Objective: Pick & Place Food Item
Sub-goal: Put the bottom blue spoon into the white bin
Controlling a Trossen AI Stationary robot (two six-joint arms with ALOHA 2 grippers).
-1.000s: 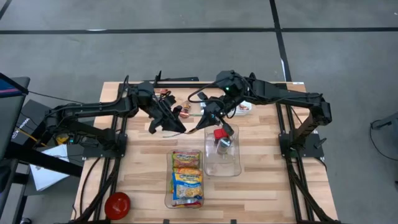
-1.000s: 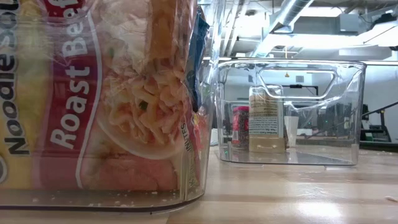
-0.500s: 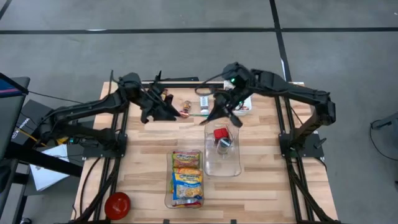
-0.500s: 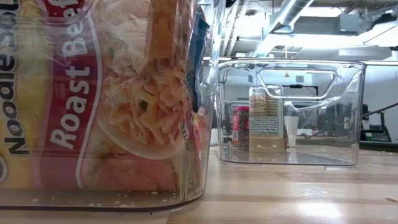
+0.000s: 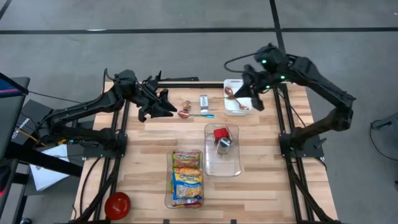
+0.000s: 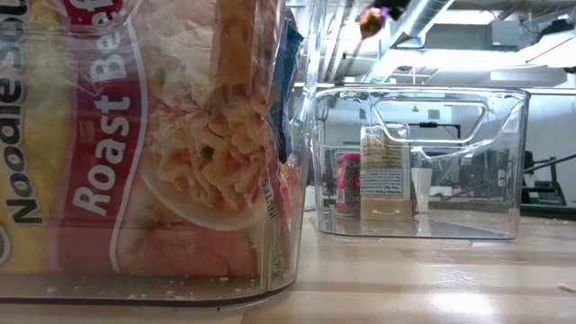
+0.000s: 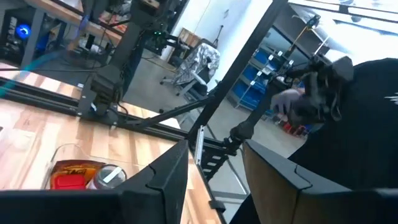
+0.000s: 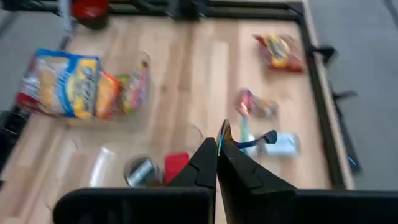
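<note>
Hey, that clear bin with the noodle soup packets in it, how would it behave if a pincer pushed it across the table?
The clear bin would probably slide flat, not tip: it sits low and long on smooth wood. The noodle packets fill it, so it likely feels light for its bulk. Its walls look glossy, so a pincer may slip along them.

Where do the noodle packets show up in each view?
High view: noodle packets in the front bin, mid-table.
Low view: close up, filling the left side.
Left wrist view: not in it.
Right wrist view: across the table.
Shared landmark: the neighbouring clear bin.
</note>
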